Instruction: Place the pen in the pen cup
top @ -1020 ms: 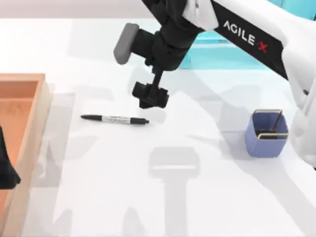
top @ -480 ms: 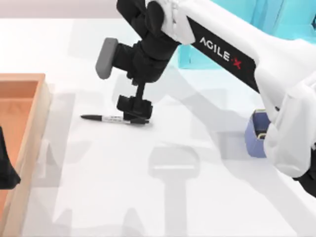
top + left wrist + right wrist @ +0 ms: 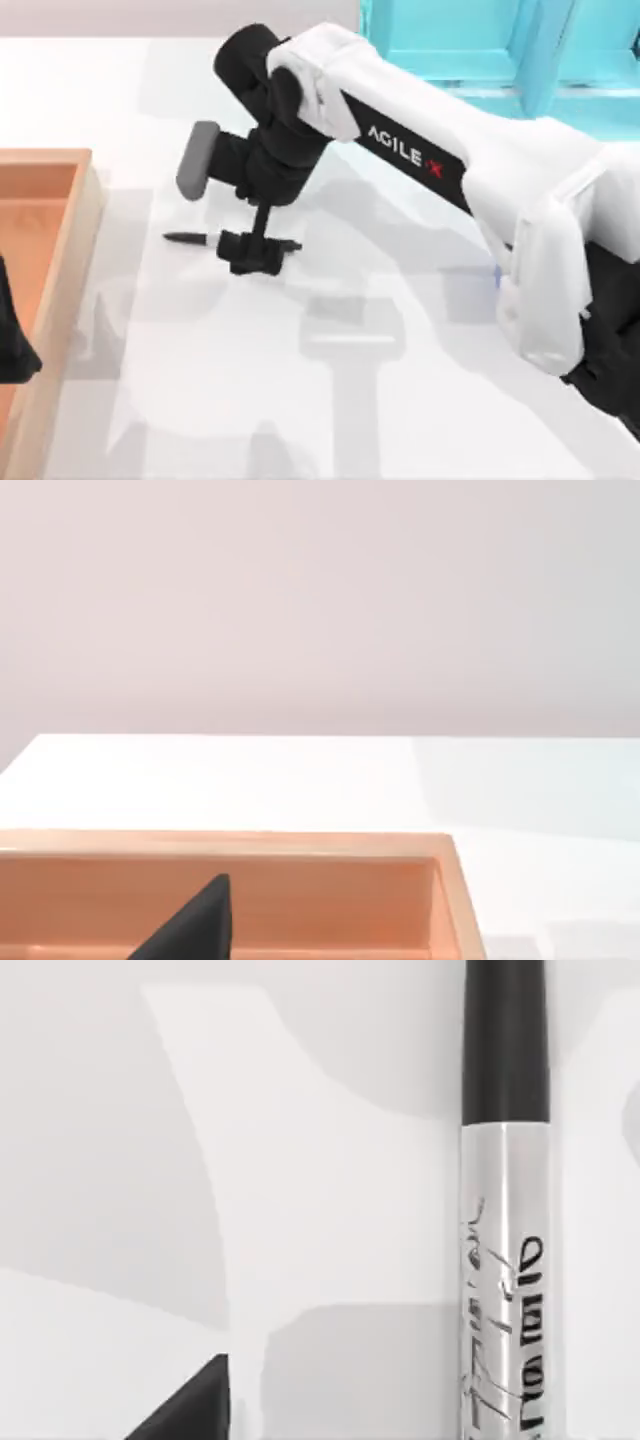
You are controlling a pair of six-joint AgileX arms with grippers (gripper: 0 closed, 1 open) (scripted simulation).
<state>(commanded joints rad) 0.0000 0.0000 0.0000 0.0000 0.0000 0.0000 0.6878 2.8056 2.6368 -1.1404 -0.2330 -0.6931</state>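
Observation:
The pen (image 3: 185, 238) lies flat on the white table, left of centre, with its tapered tip pointing left. My right gripper (image 3: 255, 252) hangs directly over the pen's middle and hides the white band from above, its fingers open. In the right wrist view the pen (image 3: 505, 1260) runs close by, black cap and printed silver-white band, beside one dark fingertip (image 3: 195, 1405). The pen cup is hidden behind my right arm. My left gripper (image 3: 12, 345) is parked at the table's left edge over the tray, and one fingertip (image 3: 195, 925) shows off-centre.
An orange wooden tray (image 3: 60, 200) stands along the left side, and its rim (image 3: 440, 845) is seen from the left wrist. A large turquoise shelf unit (image 3: 480, 40) stands at the back right. My right arm's white link (image 3: 480, 170) spans the table from the right.
My right arm swung left and lowered, bringing its gripper from above and right of the pen to directly over its middle. The arm now covers the cup. The left arm stayed still.

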